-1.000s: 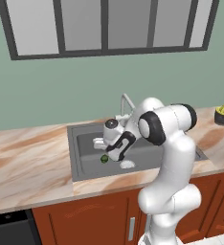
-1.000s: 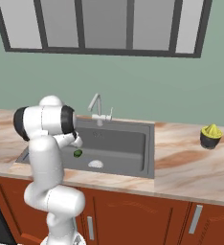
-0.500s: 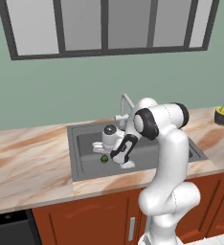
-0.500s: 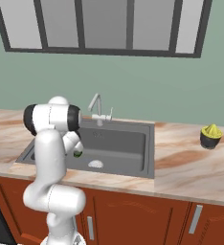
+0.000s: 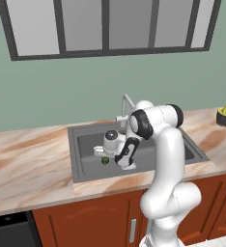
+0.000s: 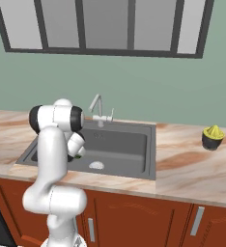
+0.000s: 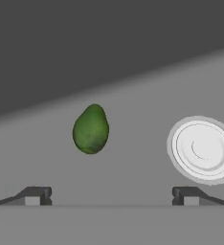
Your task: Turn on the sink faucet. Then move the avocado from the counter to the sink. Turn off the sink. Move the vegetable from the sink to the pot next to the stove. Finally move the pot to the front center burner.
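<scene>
A small dark green avocado (image 7: 91,129) lies on the floor of the dark grey sink (image 5: 86,166), beside the pale round drain (image 7: 203,149) but apart from it. The white arm reaches down into the basin, its gripper (image 7: 111,195) poised above the fruit with jaws spread wide, holding nothing. The faucet (image 6: 98,109) stands behind the sink on the marbled tabletop (image 6: 192,169).

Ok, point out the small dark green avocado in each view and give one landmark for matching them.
Left base view: small dark green avocado on the dark grey sink floor, just left of the arm's wrist.
Right base view: a green sliver at the arm's wrist, mostly hidden.
Hand view: left of centre, beyond the fingertips.
Shared landmark: the pale round drain, right of it in hand view.
</scene>
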